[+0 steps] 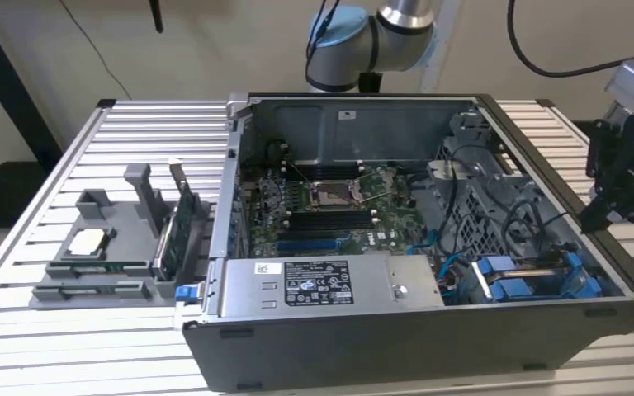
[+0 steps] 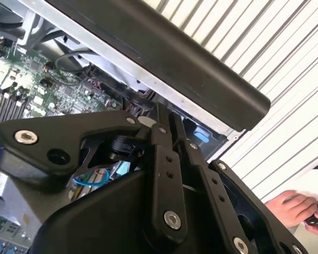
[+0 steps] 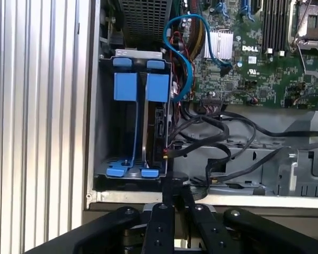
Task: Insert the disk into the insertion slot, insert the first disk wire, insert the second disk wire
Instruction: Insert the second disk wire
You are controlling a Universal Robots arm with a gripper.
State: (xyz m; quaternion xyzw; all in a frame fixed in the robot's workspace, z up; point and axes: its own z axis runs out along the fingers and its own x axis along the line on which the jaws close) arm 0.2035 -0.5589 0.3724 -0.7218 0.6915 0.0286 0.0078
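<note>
The gripper (image 1: 601, 221) hangs over the rim of the open computer case (image 1: 428, 346), at its wall on the exterior view's right, fingers (image 3: 172, 203) closing at a black cable. The disk (image 3: 158, 135) sits edge-on in the insertion slot (image 3: 103, 121), blue carrier tabs showing. Black cables (image 3: 212, 137) and a blue cable (image 3: 188, 53) crowd just beside it. A person's hand (image 2: 299, 207) rests on the slatted table (image 2: 286, 63).
</note>
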